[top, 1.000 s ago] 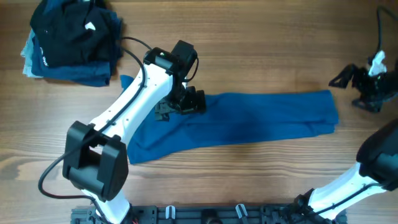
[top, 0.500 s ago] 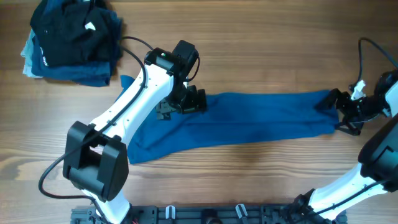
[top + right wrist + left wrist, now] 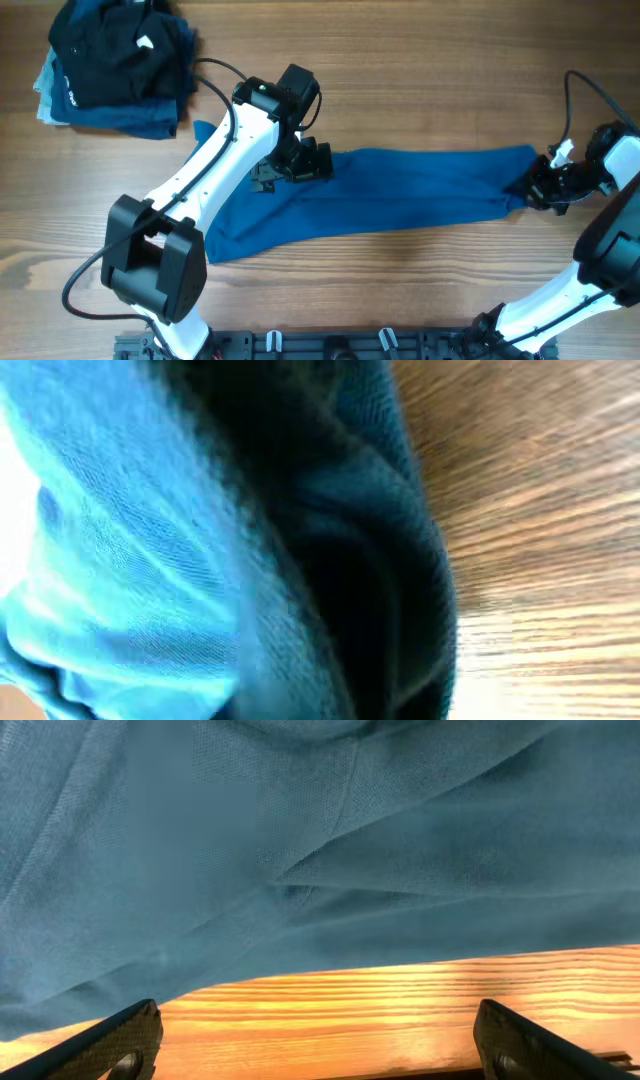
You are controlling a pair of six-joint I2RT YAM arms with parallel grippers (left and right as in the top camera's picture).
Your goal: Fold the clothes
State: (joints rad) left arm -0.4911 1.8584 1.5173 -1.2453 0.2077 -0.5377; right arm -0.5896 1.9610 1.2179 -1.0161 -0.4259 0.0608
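Note:
The clothes (image 3: pixel 400 195), a plain mid-blue garment, lie stretched in a long band across the wooden table. My left gripper (image 3: pixel 290 168) hovers over the garment's left part with its jaws wide open. In the left wrist view its fingertips (image 3: pixel 125 1038) frame bare wood just below the blue cloth (image 3: pixel 300 840), and nothing lies between them. At the garment's right end my right gripper (image 3: pixel 532 186) is shut on the edge. The right wrist view is filled with bunched blue cloth (image 3: pixel 200 560) that hides the fingers.
A pile of dark folded garments (image 3: pixel 115 65) sits at the table's far left corner. A black cable (image 3: pixel 575 95) loops above the right arm. A rail with clips (image 3: pixel 330 345) runs along the front edge.
The right arm came in from the far right to the garment's right end and its gripper shut there. The left arm has not moved.

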